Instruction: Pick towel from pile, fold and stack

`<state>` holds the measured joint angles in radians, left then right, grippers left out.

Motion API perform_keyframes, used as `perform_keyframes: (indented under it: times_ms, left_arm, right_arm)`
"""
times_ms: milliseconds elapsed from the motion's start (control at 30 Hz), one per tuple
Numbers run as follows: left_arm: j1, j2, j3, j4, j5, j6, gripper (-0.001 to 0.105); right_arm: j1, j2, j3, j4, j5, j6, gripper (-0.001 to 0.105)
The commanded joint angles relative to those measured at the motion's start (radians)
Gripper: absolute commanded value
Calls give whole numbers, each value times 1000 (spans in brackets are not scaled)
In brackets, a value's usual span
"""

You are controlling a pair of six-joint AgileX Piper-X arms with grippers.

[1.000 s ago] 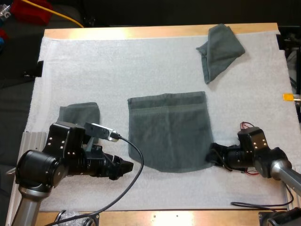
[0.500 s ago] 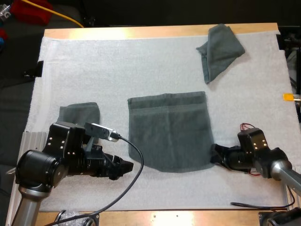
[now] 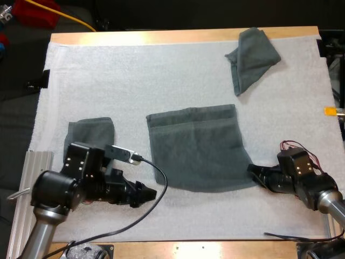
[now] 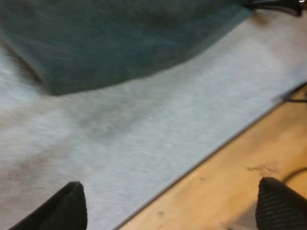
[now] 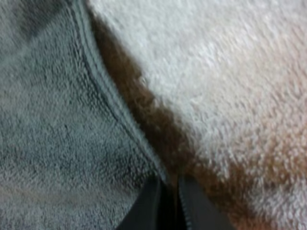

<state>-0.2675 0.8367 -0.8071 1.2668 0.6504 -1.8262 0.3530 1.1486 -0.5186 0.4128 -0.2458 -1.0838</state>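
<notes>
Watching from above the table [image 3: 161, 36], I saw the spread towel [image 3: 194, 148] lying flat in the middle of the white mat [image 3: 161, 75], nearer its near edge. The right gripper [image 3: 252, 171] was clenched on the hem at the towel's near right corner. The bite looked thin, just the seam between the fingertips, so I judged that a lift could let the corner slip free. The left gripper [image 3: 152, 192] hung released over bare mat just beside the towel's near left corner, touching nothing. If the right arm pulled alone, the cloth would likely drag and skew rather than fold square. The folded towel [image 3: 90, 130] sat near the mat's left edge, close behind the left arm, where a careless swing might nudge it. The crumpled towel [image 3: 250, 56] lay at the far right corner.
</notes>
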Motion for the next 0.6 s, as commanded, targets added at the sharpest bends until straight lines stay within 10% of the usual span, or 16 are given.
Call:
perform_keyframes:
  times_ms: [0, 267, 567]
  left_arm:
    - [-3, 2, 23, -37, 59, 0, 70]
    - [-3, 42, 183, -271, 90, -90, 70]
    - [-3, 253, 191, -405, 90, -124, 70]
  right_arm:
    - [0, -4, 6, 19, 2, -12, 2]
    - [0, -4, 6, 19, -27, -12, 2]
    - [0, -4, 6, 19, -30, -12, 2]
